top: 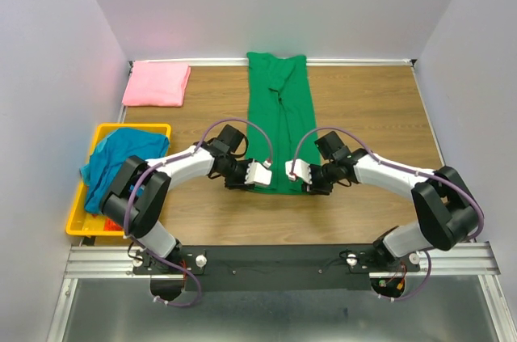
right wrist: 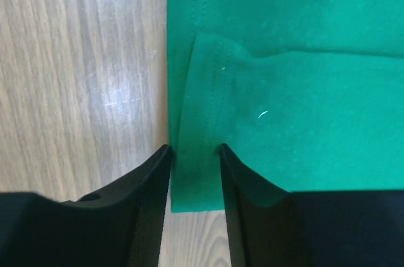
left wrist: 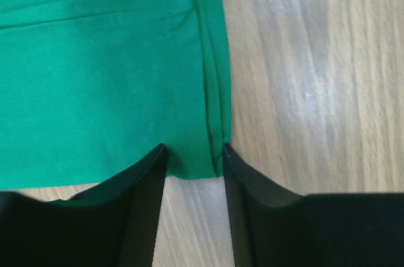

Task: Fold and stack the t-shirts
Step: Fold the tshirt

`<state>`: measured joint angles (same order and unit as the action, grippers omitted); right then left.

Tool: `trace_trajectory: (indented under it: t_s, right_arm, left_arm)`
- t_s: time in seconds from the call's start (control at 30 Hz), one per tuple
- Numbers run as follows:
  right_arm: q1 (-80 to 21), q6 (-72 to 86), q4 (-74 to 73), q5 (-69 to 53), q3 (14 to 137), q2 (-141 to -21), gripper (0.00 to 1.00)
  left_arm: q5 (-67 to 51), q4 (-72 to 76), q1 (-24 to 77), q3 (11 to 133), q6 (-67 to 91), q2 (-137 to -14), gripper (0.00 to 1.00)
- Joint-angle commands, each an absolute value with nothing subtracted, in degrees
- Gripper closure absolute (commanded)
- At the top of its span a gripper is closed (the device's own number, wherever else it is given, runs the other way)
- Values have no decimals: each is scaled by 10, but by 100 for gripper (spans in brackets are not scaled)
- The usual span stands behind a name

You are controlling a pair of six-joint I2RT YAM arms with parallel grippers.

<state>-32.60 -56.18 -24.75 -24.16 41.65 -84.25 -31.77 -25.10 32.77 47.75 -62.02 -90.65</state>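
Green cotton, a bright short-sleeved t-shirt (top: 279, 116), lies folded lengthwise into a long narrow strip down the middle of the pale wooden table (top: 380, 116); its far end touches the back edge of the table and its near hem lies between the two arms.

The left tool (top: 266, 175) is down at the near left corner of that hem; in the left wrist view its two black fingers (left wrist: 148, 185) stand one on each side of the corner, where the folded side edge shows as doubled layers; the jaws are apart, and the cloth in the gap between them lies flat and unpinched.

The right tool (top: 294, 171) is at the near right corner, opposite the left one; in the right wrist view its black fingers (right wrist: 151, 185) straddle the stitched edge in the same way, with a narrow band of green between them and bare wood just beside; these jaws also stand apart, with nothing clamped.

A pink t-shirt (top: 156, 83), folded into a neat rectangle, sits at the far left corner of the table, well apart from the green one; a teal-blue t-shirt (top: 121, 160) lies crumpled in the yellow plastic bin (top: 77, 225) at the left edge, spilling over its rim.
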Motion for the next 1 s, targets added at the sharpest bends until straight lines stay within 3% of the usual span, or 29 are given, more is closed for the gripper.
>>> trace_trajectory:
  t_s: [0.0, 0.23, 0.37, 0.47, 0.73, 0.97]
  right_arm:
    - [-330, -577, -236, -177, 385, -878, 59]
    - [-331, -562, -225, -148, 372, -884, 85]
    - [-333, -547, -225, -147, 371, -864, 99]
    - [-334, -536, -228, -146, 377, -839, 99]
    - [-343, -515, -295, -167, 411, -768, 99]
    - [-430, -436, -377, -185, 391, -676, 99]
  left_arm:
    - [-280, -263, 333, 485, -620, -933, 57]
    - [-265, -267, 338, 479, -625, -935, 82]
    - [-270, -277, 339, 486, -624, -933, 90]
    - [-279, -286, 338, 498, -625, -926, 100]
    - [-306, -334, 339, 524, -629, -883, 100]
    - [-322, -403, 407, 476, -648, -783, 100]
